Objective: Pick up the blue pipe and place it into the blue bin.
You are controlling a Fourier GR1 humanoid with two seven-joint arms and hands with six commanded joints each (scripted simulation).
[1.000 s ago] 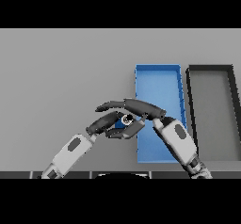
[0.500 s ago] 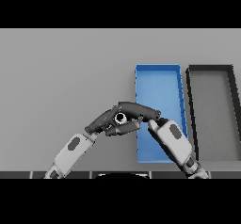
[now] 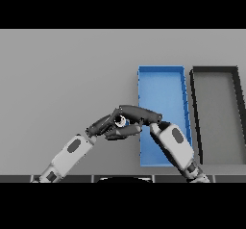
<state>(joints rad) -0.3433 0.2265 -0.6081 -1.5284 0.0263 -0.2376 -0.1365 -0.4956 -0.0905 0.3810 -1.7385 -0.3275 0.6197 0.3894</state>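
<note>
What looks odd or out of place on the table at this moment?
Nothing is spilled or damaged. The pipe is almost hidden between both hands, left and right, just left of the blue bin. The dark bin sits square.

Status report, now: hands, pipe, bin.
Both robot hands, left and right, closed around blue pipe, just left of blue bin. Pipe not in bin yet. Nothing in the way.

Even, soft light covers the grey table (image 3: 62, 69), brightening slightly toward its far edge. No glare shows anywhere. Faint shadows sit inside the blue bin (image 3: 161, 86) walls and under the hands. Edges look straight, undistorted.
</note>
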